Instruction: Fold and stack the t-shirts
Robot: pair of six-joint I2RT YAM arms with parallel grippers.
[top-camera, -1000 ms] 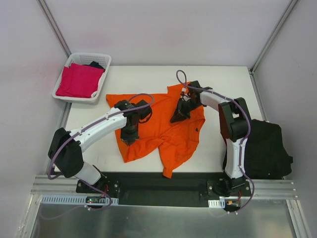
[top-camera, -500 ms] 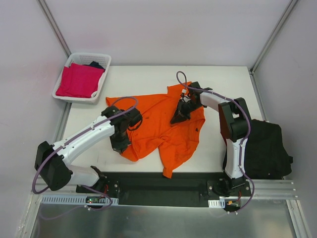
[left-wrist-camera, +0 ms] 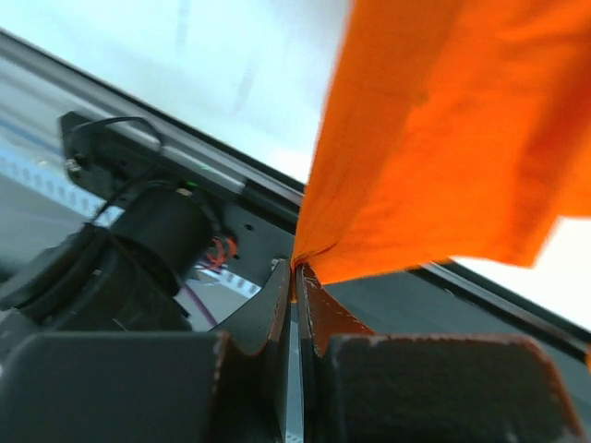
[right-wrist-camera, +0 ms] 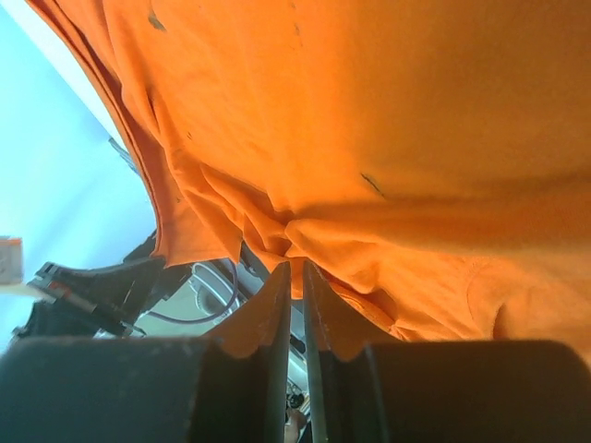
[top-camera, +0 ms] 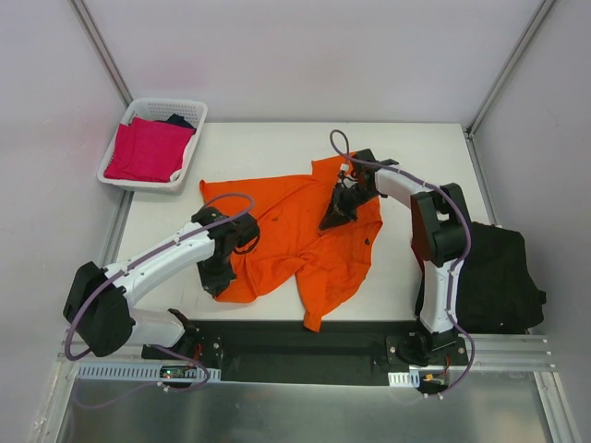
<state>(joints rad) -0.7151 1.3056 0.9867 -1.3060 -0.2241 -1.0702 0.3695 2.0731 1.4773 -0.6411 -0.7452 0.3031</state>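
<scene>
Grip tight: only left fingers [left-wrist-camera: 277, 314] clamp orange t-shirt [top-camera: 295, 249]; hard tug risks thin fold slipping out.

Rumpled orange t-shirt [top-camera: 295, 231], partly spread

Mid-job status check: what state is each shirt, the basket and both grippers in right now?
orange t-shirt: unfolded, rumpled, pinched in one place.
left gripper: shut on the orange t-shirt's near-left edge.
right gripper: shut and empty, above the orange t-shirt.
magenta t-shirt: folded, in the basket.
basket: upright, dark cloth behind the magenta one.
black shirts: heaped off the table's right edge.
</scene>
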